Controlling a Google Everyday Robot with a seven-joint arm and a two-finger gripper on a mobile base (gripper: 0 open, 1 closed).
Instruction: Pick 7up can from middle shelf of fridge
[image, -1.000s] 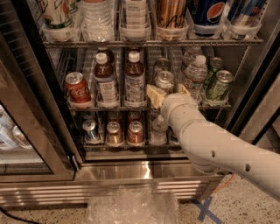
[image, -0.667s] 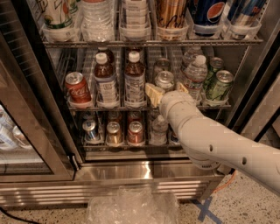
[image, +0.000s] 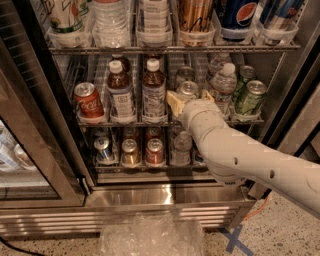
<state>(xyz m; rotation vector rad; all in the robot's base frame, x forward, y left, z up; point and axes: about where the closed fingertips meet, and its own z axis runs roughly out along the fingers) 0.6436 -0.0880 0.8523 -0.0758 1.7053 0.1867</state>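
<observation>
The fridge (image: 280, 125) stands open with its glass door (image: 30, 150) swung to the right. On the middle shelf (image: 125, 121) stand a red cola can (image: 89, 102), two brown bottles (image: 121, 92), the silvery 7up can (image: 188, 88), a water bottle (image: 223, 85) and green cans (image: 250, 97). My gripper (image: 190, 98) reaches in from the lower right. Its yellowish fingers (image: 175, 103) sit open on both sides of the 7up can, which stands on the shelf.
The top shelf (image: 170, 49) holds bottles and large cans. The bottom rack (image: 145, 167) holds short cans and a small bottle (image: 182, 145). Crumpled clear plastic (image: 150, 235) lies on the floor in front, beside blue tape (image: 234, 240).
</observation>
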